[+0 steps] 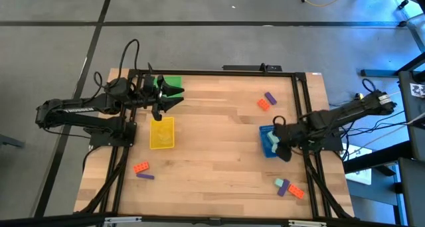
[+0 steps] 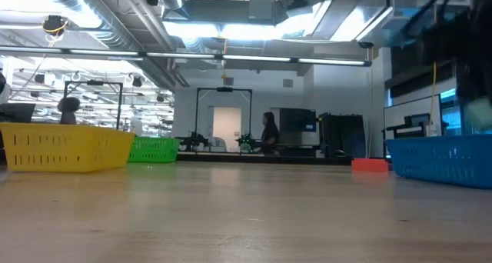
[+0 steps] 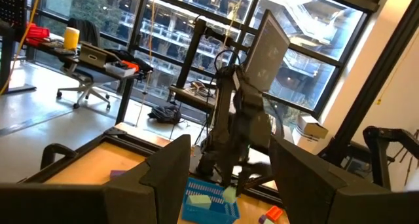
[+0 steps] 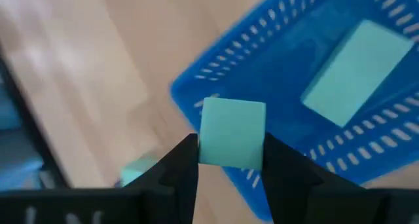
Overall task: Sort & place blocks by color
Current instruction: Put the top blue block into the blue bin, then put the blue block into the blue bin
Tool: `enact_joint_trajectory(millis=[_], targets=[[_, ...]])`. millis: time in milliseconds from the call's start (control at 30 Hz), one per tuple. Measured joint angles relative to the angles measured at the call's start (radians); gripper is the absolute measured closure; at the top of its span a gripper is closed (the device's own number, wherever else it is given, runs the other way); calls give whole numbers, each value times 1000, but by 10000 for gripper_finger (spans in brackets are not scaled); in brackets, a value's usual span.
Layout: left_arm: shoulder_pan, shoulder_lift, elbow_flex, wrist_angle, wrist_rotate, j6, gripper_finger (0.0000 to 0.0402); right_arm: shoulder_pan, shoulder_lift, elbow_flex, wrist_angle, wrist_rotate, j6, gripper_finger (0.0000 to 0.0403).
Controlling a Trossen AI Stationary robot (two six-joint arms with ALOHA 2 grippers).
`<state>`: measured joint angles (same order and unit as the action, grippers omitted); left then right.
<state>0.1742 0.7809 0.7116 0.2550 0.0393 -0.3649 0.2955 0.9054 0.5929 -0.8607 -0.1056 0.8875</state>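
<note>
On my left, the left end effector (image 1: 178,96) hangs with fingers apart and nothing between them, above the green tray (image 1: 170,85) and the yellow tray (image 1: 162,133). On my right, the right end effector (image 4: 230,160) pinches a teal block (image 4: 231,132) over the blue tray (image 4: 288,80), where another teal block (image 4: 357,72) lies. Other blocks are scattered on the desk (image 1: 212,154).

Light teal block (image 4: 231,132), blue slotted tray (image 4: 275,86)

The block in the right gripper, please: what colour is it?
Light teal; the block shows best in the right wrist view, between the right gripper's fingers.
</note>
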Motion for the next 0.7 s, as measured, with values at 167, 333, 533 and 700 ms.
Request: enact_joint_trajectory(millis=[167, 333, 533, 700], targets=[[0, 0, 0, 0, 0, 0, 202, 6, 43, -84, 125, 87, 51, 269], [0, 0, 0, 0, 0, 0, 202, 6, 86, -105, 144, 87, 51, 268], [0, 0, 0, 0, 0, 1, 202, 6, 109, -107, 147, 97, 21, 216], [0, 0, 0, 0, 0, 1, 202, 6, 107, -107, 140, 97, 21, 186]])
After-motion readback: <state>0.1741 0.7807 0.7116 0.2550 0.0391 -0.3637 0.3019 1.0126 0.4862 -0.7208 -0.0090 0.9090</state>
